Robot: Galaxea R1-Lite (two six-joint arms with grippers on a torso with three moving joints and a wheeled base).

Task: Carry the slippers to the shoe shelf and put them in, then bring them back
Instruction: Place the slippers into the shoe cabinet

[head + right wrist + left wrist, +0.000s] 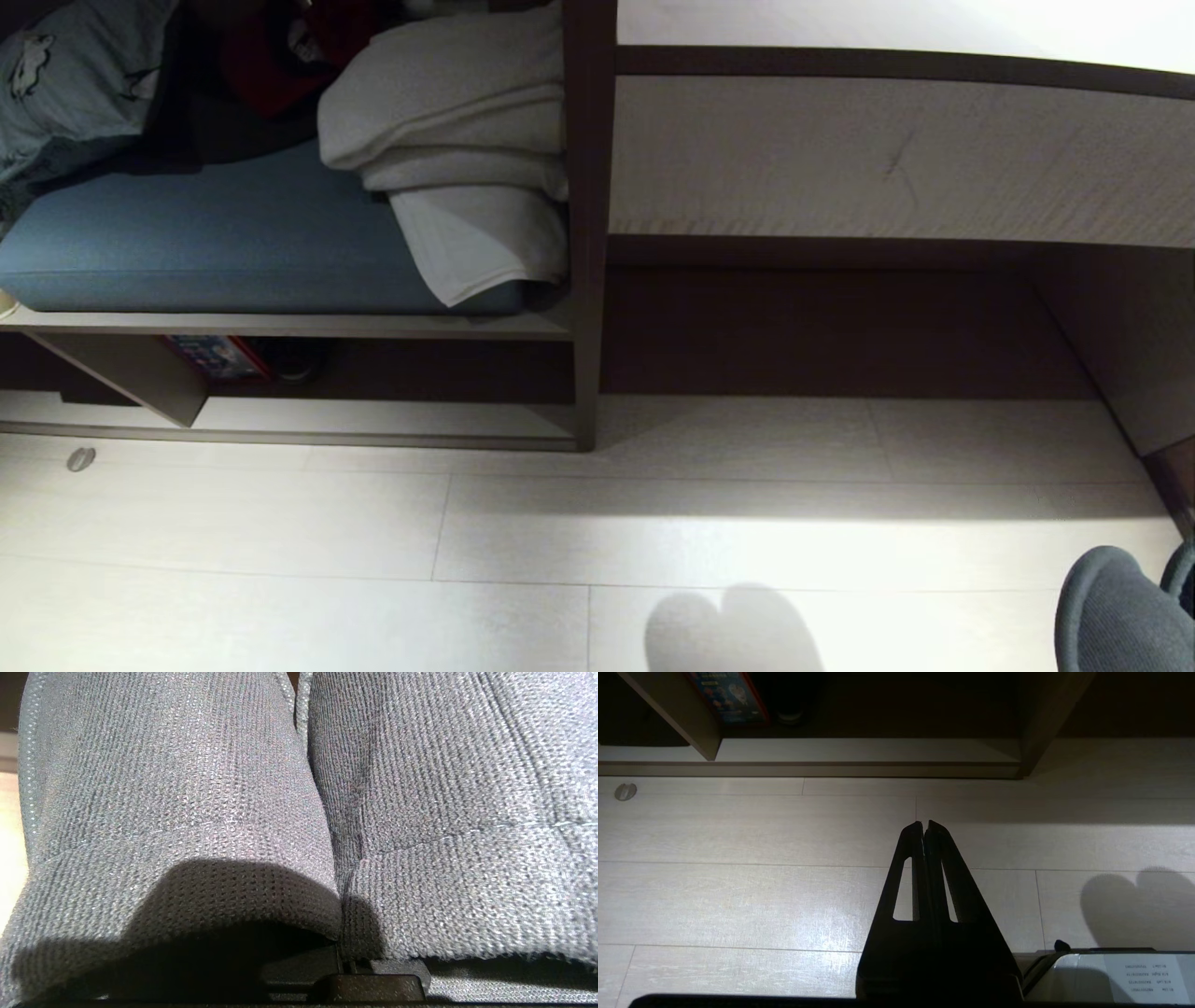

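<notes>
While I held the rig facing the furniture, the slippers (299,812) filled the right wrist view: two dark charcoal-blue knitted uppers pressed side by side, with a stitched seam across each. From the head camera I saw only their rounded toes (1116,611) at the near right corner, raised above the pale floor (373,541), where they cast a double-lobed shadow (733,630). I found the right gripper (348,963) almost hidden beneath the fabric; its jaws were clamped together on the pair where the two slippers met. I noted the left gripper (924,826) hanging over the floor planks, jaws pressed together with nothing between them. I recorded the shoe shelf (392,420) at far left, low under a blue cushion (205,233) bearing folded off-white cloth (457,149). The slippers were well apart from it.
</notes>
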